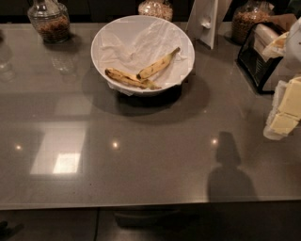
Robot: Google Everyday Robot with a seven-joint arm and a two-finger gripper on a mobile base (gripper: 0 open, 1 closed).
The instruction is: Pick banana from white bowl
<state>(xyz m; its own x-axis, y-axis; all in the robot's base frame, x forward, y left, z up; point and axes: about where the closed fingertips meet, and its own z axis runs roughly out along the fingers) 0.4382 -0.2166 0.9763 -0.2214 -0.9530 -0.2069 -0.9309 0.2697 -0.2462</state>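
Note:
The white bowl (100,40) stands at the back middle of the grey counter and is lined with white paper. Two bananas lie in it. The banana (158,65) is slim, pale yellow and speckled. It lies diagonally, with its stem pointing to the upper right. A darker, browner banana (123,77) lies left of it near the bowl's front rim, and their lower ends meet. My gripper (284,112), white and pale yellow, shows at the right edge of the view. It is above the counter, well to the right of the bowl and apart from it.
Glass jars stand along the back at the left (48,21), middle (155,8) and right (249,20). A white upright piece (207,21) stands behind the bowl. A black rack (256,61) stands at the right. The counter's front edge (141,205) runs across the bottom.

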